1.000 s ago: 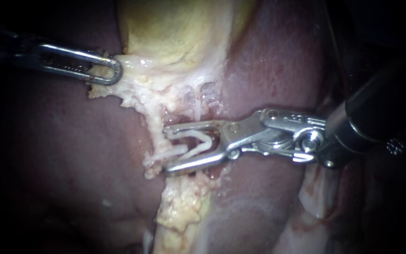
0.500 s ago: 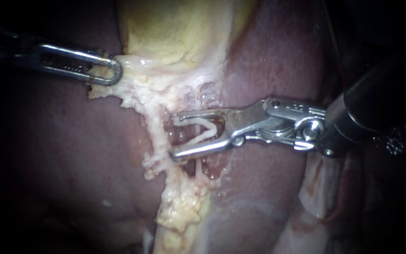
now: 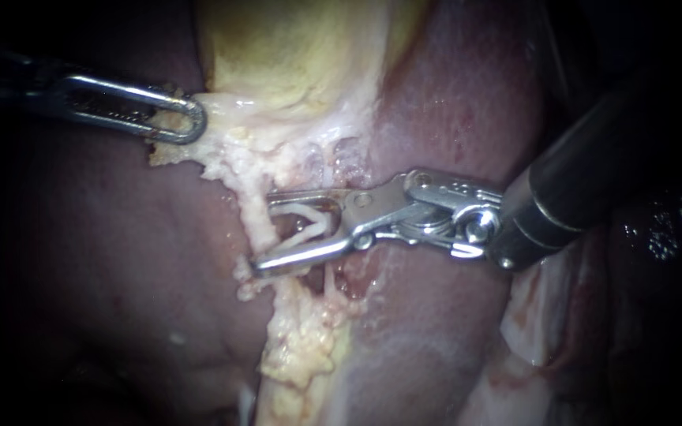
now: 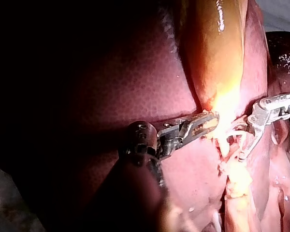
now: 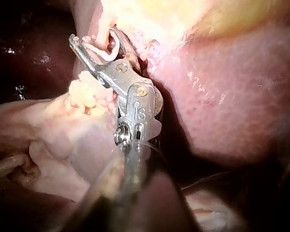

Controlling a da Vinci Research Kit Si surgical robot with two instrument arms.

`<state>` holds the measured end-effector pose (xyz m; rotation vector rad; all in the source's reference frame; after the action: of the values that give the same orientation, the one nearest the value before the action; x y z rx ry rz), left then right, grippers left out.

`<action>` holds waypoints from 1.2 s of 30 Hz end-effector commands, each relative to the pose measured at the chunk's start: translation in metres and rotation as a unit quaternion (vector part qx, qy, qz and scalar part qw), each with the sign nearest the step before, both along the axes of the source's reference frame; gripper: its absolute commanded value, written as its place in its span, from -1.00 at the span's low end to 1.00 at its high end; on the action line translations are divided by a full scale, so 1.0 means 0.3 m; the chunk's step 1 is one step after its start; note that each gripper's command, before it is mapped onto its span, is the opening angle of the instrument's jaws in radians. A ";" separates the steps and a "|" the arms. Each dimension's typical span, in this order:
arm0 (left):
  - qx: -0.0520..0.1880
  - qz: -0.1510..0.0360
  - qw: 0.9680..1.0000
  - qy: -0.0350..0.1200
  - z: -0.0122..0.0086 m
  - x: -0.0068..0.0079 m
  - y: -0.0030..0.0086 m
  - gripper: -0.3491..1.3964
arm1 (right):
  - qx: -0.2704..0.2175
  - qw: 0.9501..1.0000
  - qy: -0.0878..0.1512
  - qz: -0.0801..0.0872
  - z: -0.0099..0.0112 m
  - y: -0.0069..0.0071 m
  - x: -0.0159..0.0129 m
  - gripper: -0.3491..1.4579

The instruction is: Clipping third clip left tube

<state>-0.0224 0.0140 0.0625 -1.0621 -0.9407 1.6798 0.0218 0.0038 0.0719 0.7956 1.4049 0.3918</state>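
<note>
While the left pincer (image 3: 192,120) clamps tissue (image 3: 226,154), the right pincer (image 3: 264,229) — wide apart — holds the clip (image 3: 306,221) astride the tube (image 3: 251,207), not yet squeezed.

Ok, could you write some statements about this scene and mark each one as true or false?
1. The left instrument grips pale tissue at the edge of the gallbladder. True.
2. The right instrument carries nothing. False: a white clip sits between its jaws.
3. The clip is pressed flat. False: it stands open in a V shape.
4. The two instruments touch each other. False: they are well apart.
5. Reddish liver lies beside the gallbladder. True.
</note>
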 end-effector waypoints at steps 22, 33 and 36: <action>0.000 0.000 1.000 0.000 0.0003 -0.0003 0.0001 -1.00 | 0.009 0.999 0.025 0.019 -0.0072 0.0005 0.0099 -0.06; 0.000 0.000 1.000 0.000 0.0003 -0.0002 0.0001 -1.00 | 0.040 0.999 0.026 0.014 -0.0236 0.0023 0.0055 -0.12; 0.000 0.000 1.000 0.000 0.0003 -0.0002 0.0001 -1.00 | 0.043 0.999 0.028 0.012 -0.0276 0.0025 0.0048 -0.14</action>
<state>-0.0225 0.0140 0.0626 -1.0618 -0.9401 1.6799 0.0232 0.0047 0.0632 0.8680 1.4589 0.4569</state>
